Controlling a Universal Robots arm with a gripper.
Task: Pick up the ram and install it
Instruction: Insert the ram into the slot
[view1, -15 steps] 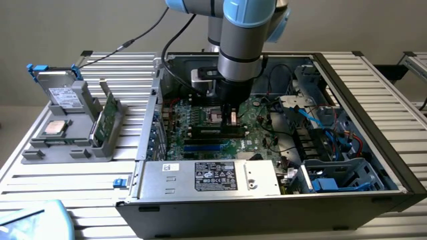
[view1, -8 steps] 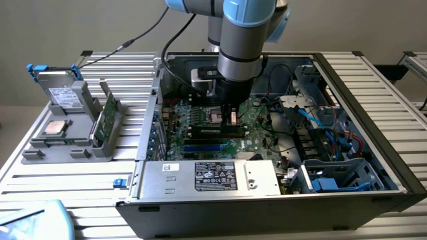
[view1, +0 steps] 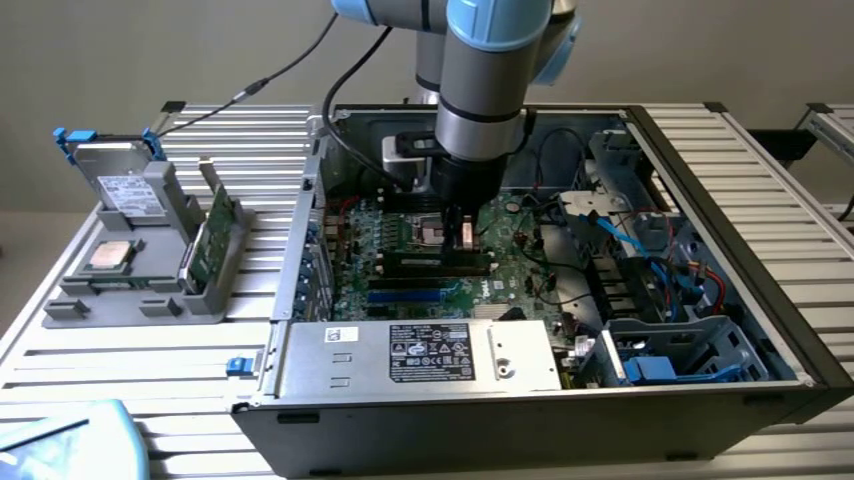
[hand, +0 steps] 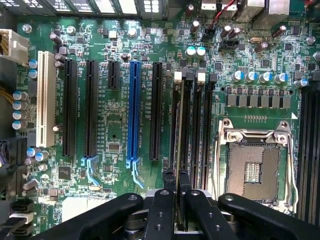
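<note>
The ram (hand: 177, 130) is a thin stick seen edge-on, lined up along the memory slot with the white latch (hand: 177, 76) at its far end. Whether it is fully seated I cannot tell. My gripper (hand: 176, 187) is shut on the ram's near end, and its black fingers (hand: 162, 210) press it from both sides. In the exterior view my gripper (view1: 465, 240) reaches straight down into the open computer case (view1: 787, 330), over the green motherboard (view1: 514, 250). It hangs just beside the empty processor socket (view1: 430, 232).
More black memory slots (hand: 200, 130) lie next to the ram, and the open socket (hand: 252, 170) is beyond them. A silver power supply (view1: 427, 355) and blue cables (view1: 641, 250) crowd the case. Outside, a grey holder (view1: 147, 270) carries a processor chip (view1: 110, 256) and an upright green board (view1: 207, 245).
</note>
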